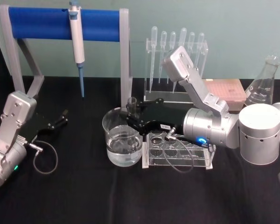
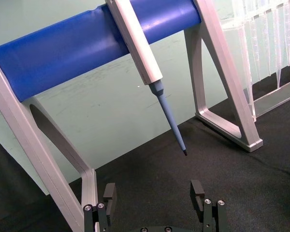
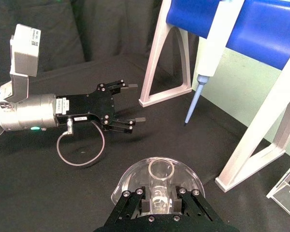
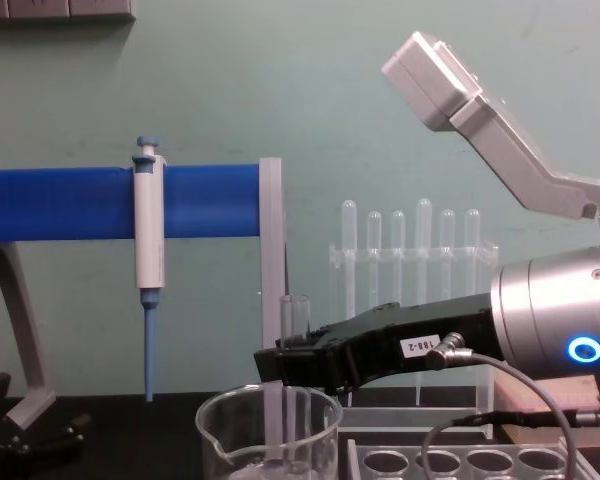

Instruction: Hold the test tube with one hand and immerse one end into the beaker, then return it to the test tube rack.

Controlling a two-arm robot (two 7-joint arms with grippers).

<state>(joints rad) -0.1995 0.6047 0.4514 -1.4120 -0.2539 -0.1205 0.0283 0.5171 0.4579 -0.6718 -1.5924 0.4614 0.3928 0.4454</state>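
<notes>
The test tube rack (image 1: 177, 156) lies just behind the right gripper's (image 3: 159, 205) jaws, under its wrist. They are clamped on the test tube (image 3: 160, 170) below its rim, and its lower end hangs inside the beaker (image 1: 123, 147) beneath them. The glass is thin, slick and brittle, so a light squeeze up high suits it. Well beyond, the left gripper (image 3: 130, 104) rests with its jaws apart.

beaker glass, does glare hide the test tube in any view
Head view: bright highlights on the beaker rim, but the test tube is readable in the right gripper above it. Chest view: the tube's lower end turns to streaks behind the beaker wall. Right wrist view: tube mouth plain; left gripper sits open, no glare.
</notes>
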